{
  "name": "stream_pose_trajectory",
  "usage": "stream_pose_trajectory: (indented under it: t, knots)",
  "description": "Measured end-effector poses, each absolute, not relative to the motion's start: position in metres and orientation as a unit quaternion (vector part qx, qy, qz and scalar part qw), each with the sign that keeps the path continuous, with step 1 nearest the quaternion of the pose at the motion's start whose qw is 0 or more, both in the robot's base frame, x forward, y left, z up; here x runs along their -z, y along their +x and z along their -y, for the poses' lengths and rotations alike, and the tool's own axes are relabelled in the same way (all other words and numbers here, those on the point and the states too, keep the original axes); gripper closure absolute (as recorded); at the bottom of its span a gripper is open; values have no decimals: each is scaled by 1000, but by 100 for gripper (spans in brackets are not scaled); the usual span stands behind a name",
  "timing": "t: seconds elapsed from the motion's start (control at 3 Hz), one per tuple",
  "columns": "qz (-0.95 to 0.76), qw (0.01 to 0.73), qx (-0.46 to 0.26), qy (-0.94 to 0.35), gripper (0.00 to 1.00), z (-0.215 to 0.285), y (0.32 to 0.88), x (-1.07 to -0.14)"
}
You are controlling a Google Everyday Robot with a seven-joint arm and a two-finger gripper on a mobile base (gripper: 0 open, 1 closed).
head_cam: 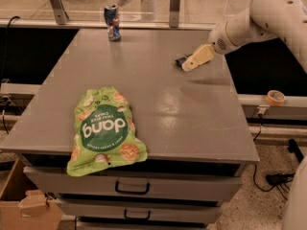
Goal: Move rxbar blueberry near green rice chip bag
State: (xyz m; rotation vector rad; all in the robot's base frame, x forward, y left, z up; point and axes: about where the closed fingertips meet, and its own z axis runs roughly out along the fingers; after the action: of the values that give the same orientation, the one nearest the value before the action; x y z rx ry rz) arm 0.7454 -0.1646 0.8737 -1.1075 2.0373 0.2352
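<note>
The green rice chip bag [104, 128] lies at the front left of the grey table [192, 123], its lower end hanging over the front edge. The rxbar blueberry [181, 61] is a small dark bar at the back right of the table; only its left end shows. My gripper [191, 64] reaches in from the right on a white arm and sits right over the bar, covering most of it.
A crushed blue-red-silver can [112, 22] stands at the back left of the table. A roll of tape [275, 97] lies on the ledge to the right. Drawers are under the table front, and a cardboard box [26, 202] sits on the floor at the left.
</note>
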Motion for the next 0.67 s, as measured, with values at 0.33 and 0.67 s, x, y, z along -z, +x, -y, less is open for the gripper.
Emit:
stream_pose_trajectory:
  t: [0.33, 0.67]
  knots:
    - [-818, 408, -110, -391, 0, 166, 761, -860]
    - [-832, 411, -126, -350, 0, 172, 767, -846]
